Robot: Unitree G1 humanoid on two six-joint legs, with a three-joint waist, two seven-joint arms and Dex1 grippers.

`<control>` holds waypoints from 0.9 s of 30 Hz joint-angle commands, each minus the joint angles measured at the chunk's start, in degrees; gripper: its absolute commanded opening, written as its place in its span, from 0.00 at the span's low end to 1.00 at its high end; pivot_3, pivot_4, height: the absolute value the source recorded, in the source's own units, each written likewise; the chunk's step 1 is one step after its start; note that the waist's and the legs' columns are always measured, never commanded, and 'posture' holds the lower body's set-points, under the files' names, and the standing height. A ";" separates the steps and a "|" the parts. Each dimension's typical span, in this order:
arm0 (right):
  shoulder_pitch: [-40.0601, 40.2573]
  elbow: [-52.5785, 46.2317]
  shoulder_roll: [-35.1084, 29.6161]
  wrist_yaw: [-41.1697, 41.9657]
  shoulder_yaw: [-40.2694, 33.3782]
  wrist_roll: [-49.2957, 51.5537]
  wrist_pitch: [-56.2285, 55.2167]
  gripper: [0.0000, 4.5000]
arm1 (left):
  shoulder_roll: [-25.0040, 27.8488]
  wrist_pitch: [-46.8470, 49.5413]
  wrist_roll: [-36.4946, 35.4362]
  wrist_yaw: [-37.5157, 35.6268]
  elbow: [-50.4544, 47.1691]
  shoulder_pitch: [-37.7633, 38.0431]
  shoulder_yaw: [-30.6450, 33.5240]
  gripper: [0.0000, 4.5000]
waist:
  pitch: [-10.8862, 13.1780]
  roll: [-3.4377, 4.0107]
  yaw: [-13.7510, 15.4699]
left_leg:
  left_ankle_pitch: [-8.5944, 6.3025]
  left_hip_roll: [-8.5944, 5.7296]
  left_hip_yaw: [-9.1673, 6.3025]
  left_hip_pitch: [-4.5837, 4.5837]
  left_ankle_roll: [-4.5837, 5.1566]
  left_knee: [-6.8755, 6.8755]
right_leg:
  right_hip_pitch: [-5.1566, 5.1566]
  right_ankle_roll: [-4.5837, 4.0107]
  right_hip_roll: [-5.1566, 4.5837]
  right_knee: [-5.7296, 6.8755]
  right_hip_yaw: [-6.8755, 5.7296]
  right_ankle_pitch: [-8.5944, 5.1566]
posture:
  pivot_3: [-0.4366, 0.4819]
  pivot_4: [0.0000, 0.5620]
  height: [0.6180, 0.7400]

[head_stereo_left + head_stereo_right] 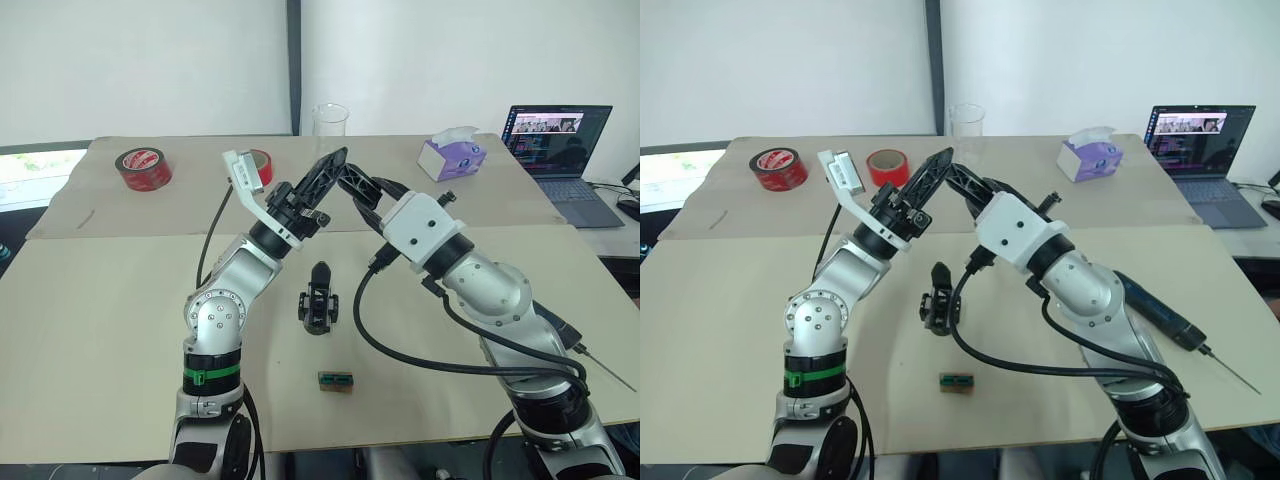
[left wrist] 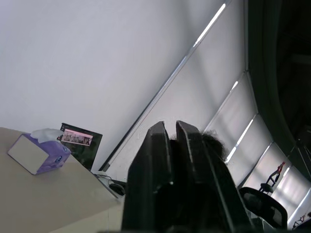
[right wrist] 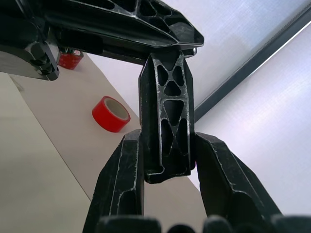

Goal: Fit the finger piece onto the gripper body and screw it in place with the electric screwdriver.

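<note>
My right gripper [image 3: 167,145] is raised above the table [image 1: 100,330]. Its two fingers are clamped on the flat sides of the finger piece [image 3: 167,121], which stands up between them with its open lattice face showing. The far end of the piece reaches my left gripper [image 1: 335,160], which comes across from the other side and meets it there. My left fingers [image 2: 158,145] lie close together with a thin slit between them. I cannot tell whether they pinch the end of the piece or just touch it.

Both grippers meet in the air over the far half of the table. The gripper body [image 1: 319,298] stands on the table below and nearer to me, between my two arms, with its one finger pointing up. Nothing touches it. A small green-brown block [image 1: 336,381] lies nearer still, just beside it.

The screwdriver [image 1: 1160,312] lies on the table to my right, partly behind my right arm, its thin bit pointing to the table's right edge.

At the far side are two red tape rolls [image 1: 143,167], a clear beaker [image 1: 330,120], a purple tissue box [image 1: 450,157] and an open laptop [image 1: 555,150].
</note>
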 commanded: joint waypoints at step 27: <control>-20.14 9.21 -13.57 24.42 -22.47 66.31 60.56 0.99 | 30.28 26.23 -7.96 -36.85 6.97 -13.07 -5.01 0.00 | 0.18 -0.05 -0.76 | -0.03 0.13 -0.06 0.01 0.04 -0.12 | -0.07 -0.13 0.03 0.02 -0.05 -0.05 | 0.48 0.27 1.00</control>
